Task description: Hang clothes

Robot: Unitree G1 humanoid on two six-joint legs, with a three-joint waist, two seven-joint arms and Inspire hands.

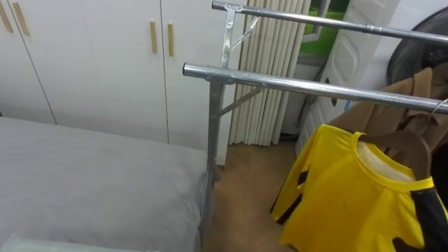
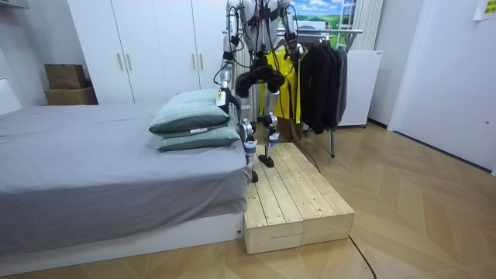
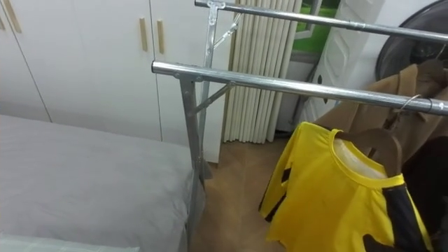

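Observation:
A yellow shirt with black trim (image 1: pixel 343 192) hangs on a wooden hanger (image 1: pixel 409 143), whose hook sits over the near steel rail (image 1: pixel 315 87) of the clothes rack. In the room view I stand on a wooden platform (image 2: pixel 294 194) between the bed and the rack, facing the rack. There the yellow shirt (image 2: pixel 280 85) hangs just in front of me. My left hand (image 2: pixel 221 97) hangs low beside the pillows. My right hand (image 2: pixel 297 52) is raised near the rail, beside the shirt.
A brown garment (image 1: pixel 413 87) hangs behind the yellow shirt, and dark coats (image 2: pixel 322 77) fill the rack's far end. The grey bed (image 1: pixel 84 175) lies to my left with pillows (image 2: pixel 190 116). White wardrobe doors (image 1: pixel 91 56) stand behind it.

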